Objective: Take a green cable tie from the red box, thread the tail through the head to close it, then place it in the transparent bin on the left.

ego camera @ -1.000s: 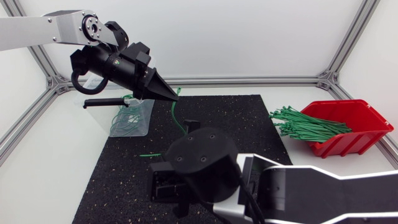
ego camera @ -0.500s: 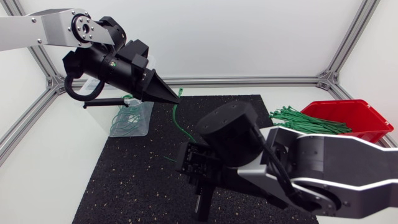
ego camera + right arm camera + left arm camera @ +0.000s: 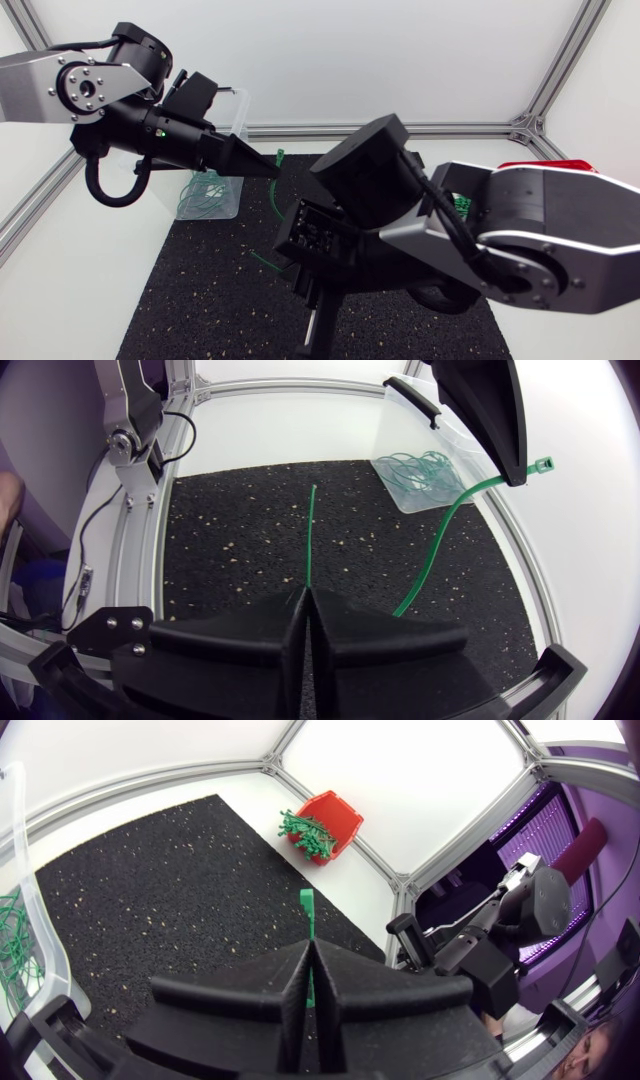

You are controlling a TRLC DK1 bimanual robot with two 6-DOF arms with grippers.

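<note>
Black speckled mat (image 3: 190,290) over a white table. The left gripper (image 3: 268,167), fingers pressed together, pinches a green cable tie (image 3: 308,910) just behind its head (image 3: 545,464), raised near the transparent bin (image 3: 232,190) at far left. The tie arcs down to the right gripper (image 3: 305,598), clamped on the tail (image 3: 311,535), whose tip pokes ahead. The red box (image 3: 345,815) sits far right. The nylon looks light, springy and slick; gripping close to both ends should curb bowing.

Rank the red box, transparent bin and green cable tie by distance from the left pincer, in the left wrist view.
1. The green cable tie: held in the left pincer.
2. The transparent bin: close beside it.
3. The red box: far across the black mat.
</note>
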